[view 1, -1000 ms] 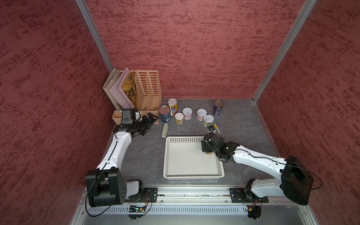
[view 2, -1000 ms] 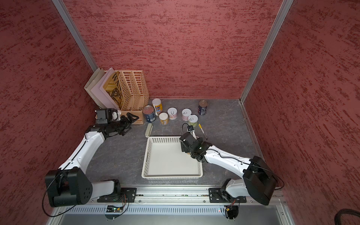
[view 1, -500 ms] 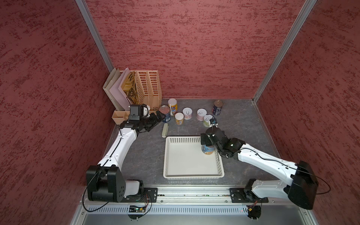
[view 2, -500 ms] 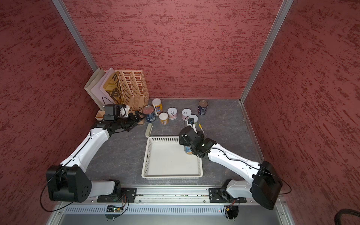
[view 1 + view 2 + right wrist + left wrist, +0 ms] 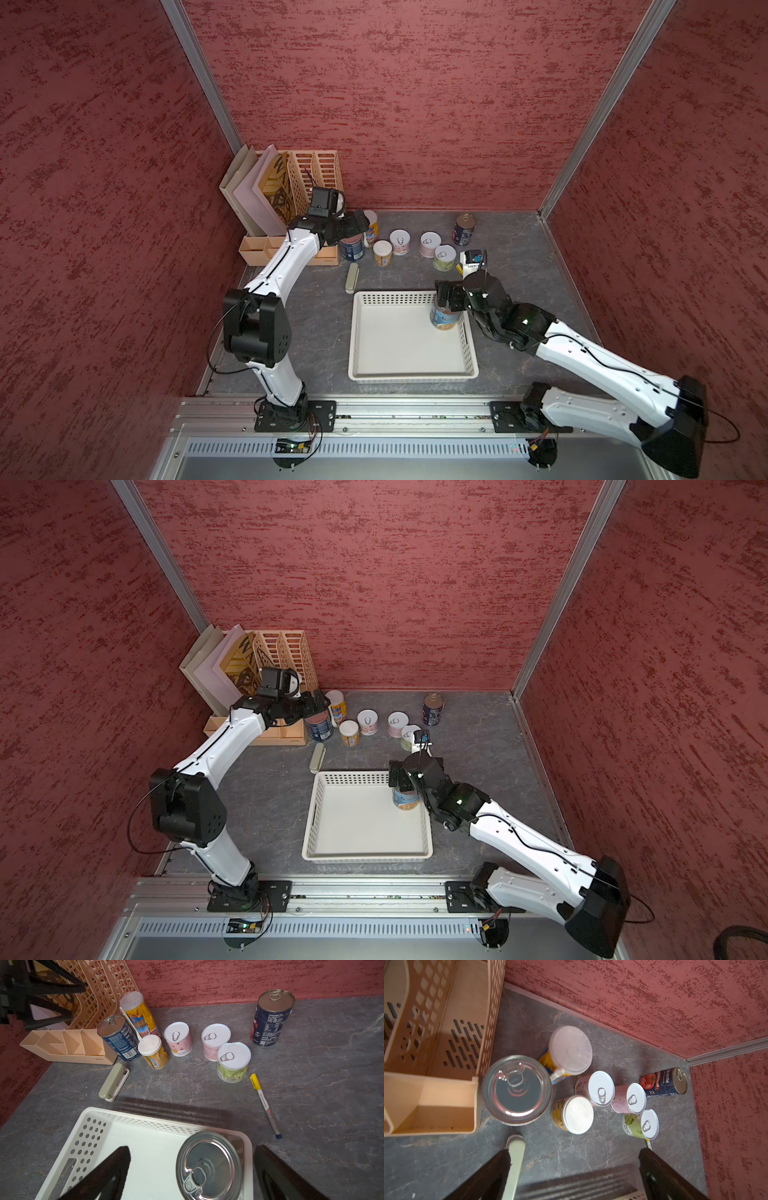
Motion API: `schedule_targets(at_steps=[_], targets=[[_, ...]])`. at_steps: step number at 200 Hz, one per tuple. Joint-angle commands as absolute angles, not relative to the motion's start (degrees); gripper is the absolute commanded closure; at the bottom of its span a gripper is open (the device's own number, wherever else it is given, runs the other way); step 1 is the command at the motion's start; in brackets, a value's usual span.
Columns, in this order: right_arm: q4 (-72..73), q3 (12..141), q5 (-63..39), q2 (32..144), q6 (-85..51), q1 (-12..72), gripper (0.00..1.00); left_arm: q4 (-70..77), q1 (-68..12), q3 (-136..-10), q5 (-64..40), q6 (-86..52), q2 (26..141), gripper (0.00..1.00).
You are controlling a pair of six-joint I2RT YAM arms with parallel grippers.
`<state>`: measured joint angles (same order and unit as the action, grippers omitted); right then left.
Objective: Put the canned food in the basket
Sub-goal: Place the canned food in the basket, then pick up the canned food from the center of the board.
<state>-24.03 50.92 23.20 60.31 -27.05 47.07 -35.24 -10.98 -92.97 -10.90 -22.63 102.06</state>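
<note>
The white basket [image 5: 411, 376] [image 5: 365, 856] [image 5: 145, 1118] lies at the table's front middle. One metal-topped can [image 5: 444, 320] [image 5: 406, 800] [image 5: 208, 1165] stands in its far right corner. My right gripper [image 5: 446, 297] [image 5: 191, 1148] hangs open over that can, its fingers clear of it on both sides. Several more cans stand in a row behind the basket. Among them are a blue-labelled can [image 5: 352, 247] [image 5: 517, 1089], a yellow one [image 5: 382, 252], pink ones [image 5: 400, 242] and a green one [image 5: 444, 257]. My left gripper [image 5: 353, 226] [image 5: 574, 1150] hovers open and empty by the blue-labelled can.
A peach file rack [image 5: 316, 174] with folders and a peach organiser tray [image 5: 266, 253] stand at the back left. A beige stapler-like bar [image 5: 352, 277] [image 5: 113, 1082] lies between the cans and the basket. A yellow pen [image 5: 265, 1103] lies right of the green can.
The can now stands free in the basket and my right gripper has opened fully above it. My left arm has swung right from the organiser tray to the blue-labelled can.
</note>
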Motion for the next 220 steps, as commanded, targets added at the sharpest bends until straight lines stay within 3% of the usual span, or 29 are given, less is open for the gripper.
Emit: schedule_targets(at_steps=[1,39,63,99,220], targets=[[-24.0,50.3,22.4,57.7,-27.5,46.7,0.02,-38.2,-11.2,-99.8,-6.7,-18.1,107.6,0.0],[-26.2,50.5,24.2,54.9,-27.3,46.7,0.01,-42.8,-13.1,-111.1,-0.6,-6.0,116.5,0.0],[-26.3,50.4,24.6,53.0,-27.0,46.7,0.02,-41.3,-12.8,-112.4,-2.3,-0.6,119.0,0.0],[-26.7,50.4,24.5,51.9,-26.9,46.7,0.02,-42.8,-12.8,-118.5,-5.2,2.5,123.2,0.0],[-26.4,51.0,23.1,54.0,-26.4,46.7,0.01,-47.1,-15.4,-131.9,-0.9,7.8,135.8,0.01]])
